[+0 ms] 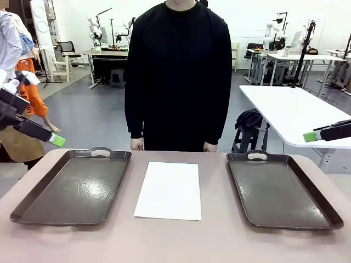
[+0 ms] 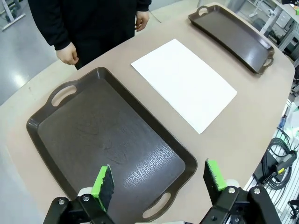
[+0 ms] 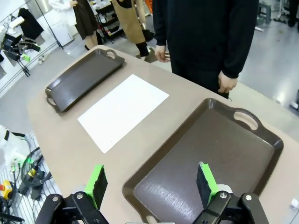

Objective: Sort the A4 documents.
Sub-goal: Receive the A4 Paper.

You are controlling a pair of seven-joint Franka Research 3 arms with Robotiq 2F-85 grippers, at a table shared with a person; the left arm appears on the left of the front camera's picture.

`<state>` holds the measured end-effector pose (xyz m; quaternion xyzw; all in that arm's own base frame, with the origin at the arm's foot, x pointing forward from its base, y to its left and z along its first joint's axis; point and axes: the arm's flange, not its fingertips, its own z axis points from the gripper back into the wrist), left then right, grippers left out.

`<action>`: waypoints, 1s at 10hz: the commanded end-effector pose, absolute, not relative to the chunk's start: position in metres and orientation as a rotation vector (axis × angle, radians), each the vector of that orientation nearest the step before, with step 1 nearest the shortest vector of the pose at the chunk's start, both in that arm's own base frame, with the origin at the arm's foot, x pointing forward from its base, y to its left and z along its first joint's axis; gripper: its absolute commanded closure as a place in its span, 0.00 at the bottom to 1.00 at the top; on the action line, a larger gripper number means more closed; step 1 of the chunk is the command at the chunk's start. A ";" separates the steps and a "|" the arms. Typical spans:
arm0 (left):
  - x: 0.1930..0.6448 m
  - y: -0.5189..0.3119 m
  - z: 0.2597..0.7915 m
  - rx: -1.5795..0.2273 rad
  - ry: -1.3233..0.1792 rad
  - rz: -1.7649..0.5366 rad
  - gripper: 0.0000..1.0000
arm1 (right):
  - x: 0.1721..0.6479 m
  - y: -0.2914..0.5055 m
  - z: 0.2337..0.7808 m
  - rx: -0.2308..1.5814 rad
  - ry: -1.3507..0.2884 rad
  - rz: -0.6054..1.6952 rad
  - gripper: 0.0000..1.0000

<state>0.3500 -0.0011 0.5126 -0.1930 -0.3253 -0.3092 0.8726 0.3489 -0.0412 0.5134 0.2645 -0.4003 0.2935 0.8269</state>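
There sit the A4 documents (image 1: pixel 168 190), flat and white at mid-table, between the left tray (image 1: pixel 71 186) and the right tray (image 1: pixel 282 189) and touching neither, which I'd say suits either arm. Their long axis runs from the robot towards the person, a short edge facing each. Above its tray hovers the left gripper (image 2: pixel 159 179), jaws spread wide and empty, and the right gripper (image 3: pixel 149 183) likewise.
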 end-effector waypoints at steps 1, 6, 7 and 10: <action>0.336 0.008 0.503 -0.451 -0.707 -0.666 0.00 | 0.352 -0.040 0.506 0.580 -0.840 0.658 0.00; 0.330 0.006 0.499 -0.469 -0.678 -0.656 0.00 | 0.359 -0.023 0.493 0.565 -0.746 0.750 0.00; 0.331 0.004 0.496 -0.464 -0.672 -0.659 0.00 | 0.360 -0.024 0.492 0.559 -0.741 0.744 0.00; 0.332 0.002 0.496 -0.439 -0.631 -0.634 0.00 | 0.360 -0.021 0.488 0.514 -0.725 0.701 0.00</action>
